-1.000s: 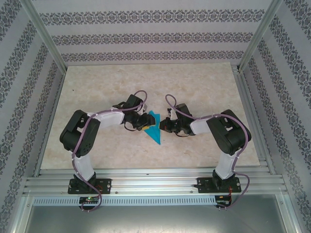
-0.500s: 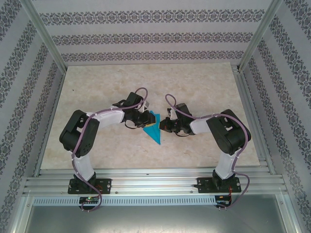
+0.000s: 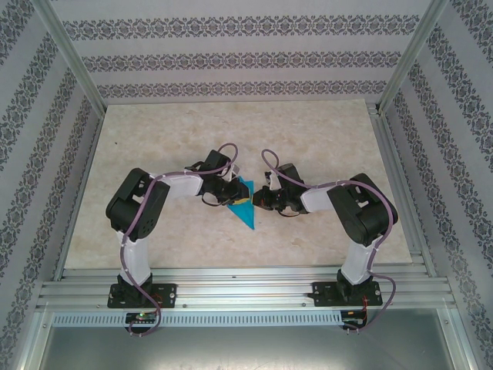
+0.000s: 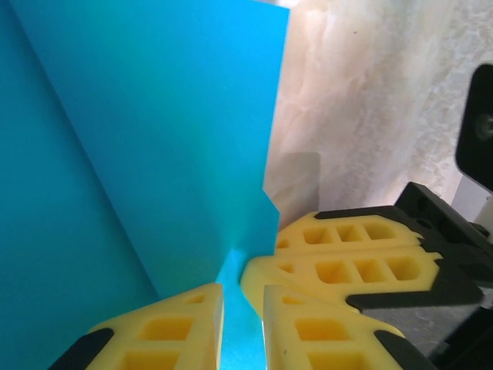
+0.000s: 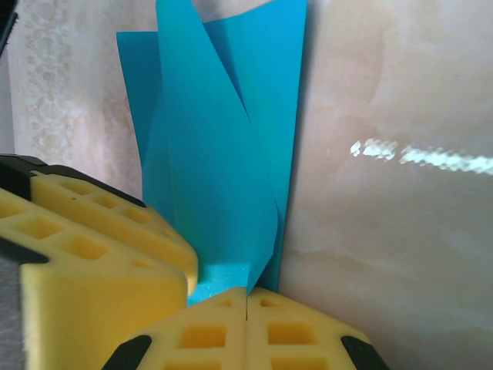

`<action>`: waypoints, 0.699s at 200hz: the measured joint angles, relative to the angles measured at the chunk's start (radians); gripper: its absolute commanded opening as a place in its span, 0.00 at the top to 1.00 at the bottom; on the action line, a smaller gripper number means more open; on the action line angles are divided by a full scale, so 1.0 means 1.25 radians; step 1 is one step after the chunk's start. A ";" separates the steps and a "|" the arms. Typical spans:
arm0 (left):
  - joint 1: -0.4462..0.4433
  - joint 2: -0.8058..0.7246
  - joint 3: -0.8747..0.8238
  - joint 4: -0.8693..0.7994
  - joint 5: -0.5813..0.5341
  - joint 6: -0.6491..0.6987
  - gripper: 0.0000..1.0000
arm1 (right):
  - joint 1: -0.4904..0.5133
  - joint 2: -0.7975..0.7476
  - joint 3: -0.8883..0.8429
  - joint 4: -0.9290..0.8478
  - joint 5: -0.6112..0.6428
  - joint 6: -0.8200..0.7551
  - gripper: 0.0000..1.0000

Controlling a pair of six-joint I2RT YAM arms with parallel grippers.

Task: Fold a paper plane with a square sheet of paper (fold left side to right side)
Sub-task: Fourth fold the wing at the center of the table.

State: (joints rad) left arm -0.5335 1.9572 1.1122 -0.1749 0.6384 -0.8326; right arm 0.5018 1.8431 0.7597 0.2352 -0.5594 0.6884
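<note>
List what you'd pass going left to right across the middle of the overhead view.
Left arm → left gripper → folded blue paper → right gripper → right arm.

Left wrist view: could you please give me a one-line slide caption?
Left gripper closes on the folded blue paper beside the other yellow fingers.

Paper plane [image 5: 223,154]: thin matt paper, smooth, sharply creased. Fingers [image 4: 347,262]: matt yellow plastic, cellular. Table [image 5: 385,193]: glossy, marbled, smooth.
</note>
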 measured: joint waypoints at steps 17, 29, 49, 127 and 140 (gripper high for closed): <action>0.000 0.008 0.000 0.001 -0.003 0.000 0.78 | 0.000 0.000 0.000 0.000 0.000 -0.002 0.97; 0.000 0.014 0.000 0.002 -0.007 0.000 0.78 | 0.000 0.000 0.002 -0.003 0.000 -0.002 0.96; -0.001 0.018 0.001 0.002 -0.012 0.000 0.78 | 0.000 0.000 0.005 -0.009 0.000 -0.002 0.96; -0.003 0.015 -0.027 0.051 -0.015 -0.002 0.80 | 0.000 -0.060 0.023 -0.104 0.025 -0.009 0.74; -0.003 0.013 -0.032 0.060 -0.015 -0.003 0.80 | 0.000 -0.107 0.023 -0.136 0.033 -0.014 0.74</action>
State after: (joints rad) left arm -0.5373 1.9739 1.0718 -0.1001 0.6201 -0.8364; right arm 0.5018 1.7092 0.7879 0.0647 -0.5182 0.6712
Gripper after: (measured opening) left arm 0.205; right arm 0.256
